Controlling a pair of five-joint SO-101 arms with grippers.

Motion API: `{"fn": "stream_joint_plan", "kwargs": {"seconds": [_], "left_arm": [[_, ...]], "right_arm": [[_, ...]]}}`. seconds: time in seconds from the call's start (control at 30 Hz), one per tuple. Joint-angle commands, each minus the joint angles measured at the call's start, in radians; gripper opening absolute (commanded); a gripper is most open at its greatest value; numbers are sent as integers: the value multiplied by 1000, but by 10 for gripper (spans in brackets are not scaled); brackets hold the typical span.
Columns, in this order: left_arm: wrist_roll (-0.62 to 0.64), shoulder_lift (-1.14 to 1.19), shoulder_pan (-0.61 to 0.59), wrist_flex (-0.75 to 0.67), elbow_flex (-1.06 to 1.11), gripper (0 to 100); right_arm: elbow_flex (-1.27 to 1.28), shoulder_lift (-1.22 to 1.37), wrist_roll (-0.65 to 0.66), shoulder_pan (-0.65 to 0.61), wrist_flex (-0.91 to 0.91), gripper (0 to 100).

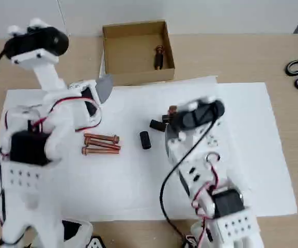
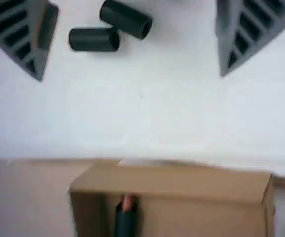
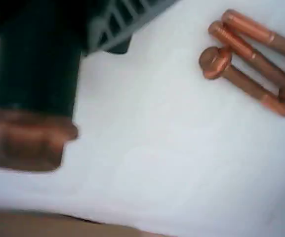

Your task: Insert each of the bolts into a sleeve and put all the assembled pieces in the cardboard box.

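Now, sleeved bolt [image 3: 31,98] clamped in right hand [image 1: 169,114], loose bolts [image 3: 253,58] near.

Copper-coloured metal bolts [image 3: 246,54], smooth with a dull sheen, threaded towards the ends. Black matt sleeve [image 3: 33,64], plastic in look. Brown matt cardboard box [image 1: 138,77]. White matt paper sheet [image 1: 138,186] on a pale wood-grain table [image 1: 241,57]. Grey ribbed plastic fingers [image 2: 21,29].

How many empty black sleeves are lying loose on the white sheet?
2. Near sleeve lies mid-way across the white sheet; far sleeve just behind it, beside an arm that may hide more.
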Motion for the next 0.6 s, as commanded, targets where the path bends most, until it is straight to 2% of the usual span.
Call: {"fn": "stream_joint_plan", "kwargs": {"seconds": [0.0, 0.2, 0.47, 0.57], "left_arm": [[5, 127, -6, 44, -120, 217], [2, 404, -3, 92, -361, 217], [-18, 888, -6, 354, -800, 217], [-20, 1025, -8, 393, -966, 216]], "right_arm": [[-216, 242, -46, 27, -38, 5], [-508, 590, -51, 31, -38, 5], [-902, 1064, -51, 33, 58, 5], [-1103, 1230, -51, 42, 96, 5]]}}
